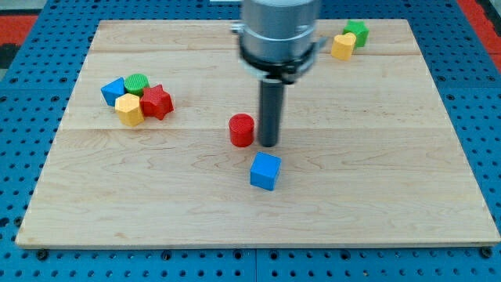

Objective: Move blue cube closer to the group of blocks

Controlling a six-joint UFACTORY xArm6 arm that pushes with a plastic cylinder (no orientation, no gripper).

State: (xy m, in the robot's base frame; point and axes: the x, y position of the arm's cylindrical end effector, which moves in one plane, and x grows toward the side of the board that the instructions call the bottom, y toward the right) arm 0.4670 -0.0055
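While my tip [268,146], a bare rod holding nothing, is standing on the surface [391,157] beside the red cylinder [242,130], the blue cube [265,171] is sitting just below it, likely waiting for a push toward the group of blocks [135,100] far off at the view's left.

Blue cube [265,171], red cylinder [242,130], pale wood-grain board [376,180], blue pegboard surround [23,47].

A pale wooden board [376,157] is carrying eight small blocks. A blue cube [265,171] is lying near the middle, a red cylinder [242,130] just above-left of it. At the view's left, a blue block [113,91], green cylinder [137,83], yellow hexagonal block [129,110] and red star-shaped block [156,102] are clustering together. A yellow block [343,46] and green block [357,32] are touching at the top right.
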